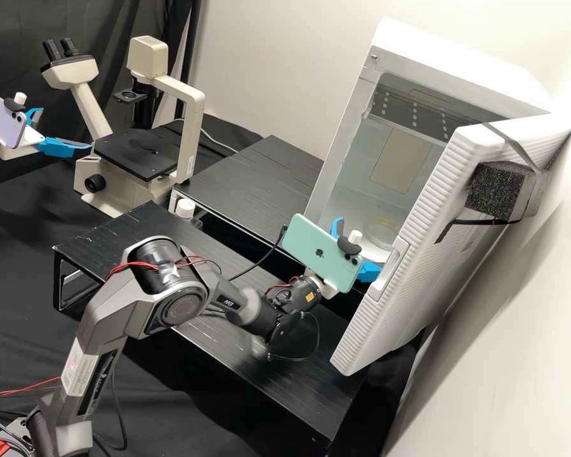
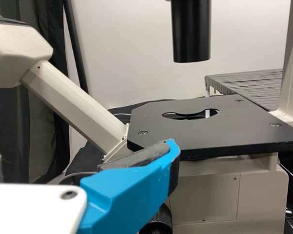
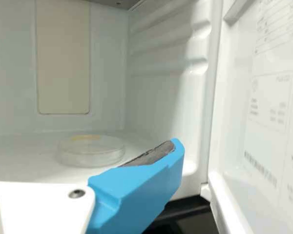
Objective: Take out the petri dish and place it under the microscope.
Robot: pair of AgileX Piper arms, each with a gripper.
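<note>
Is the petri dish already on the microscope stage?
No, the petri dish lies on the floor inside the open white cabinet.

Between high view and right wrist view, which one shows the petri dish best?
The right wrist view: the petri dish appears larger there, with its round rim and side wall clear. The high view shows it smaller, inside the open white cabinet.
</note>
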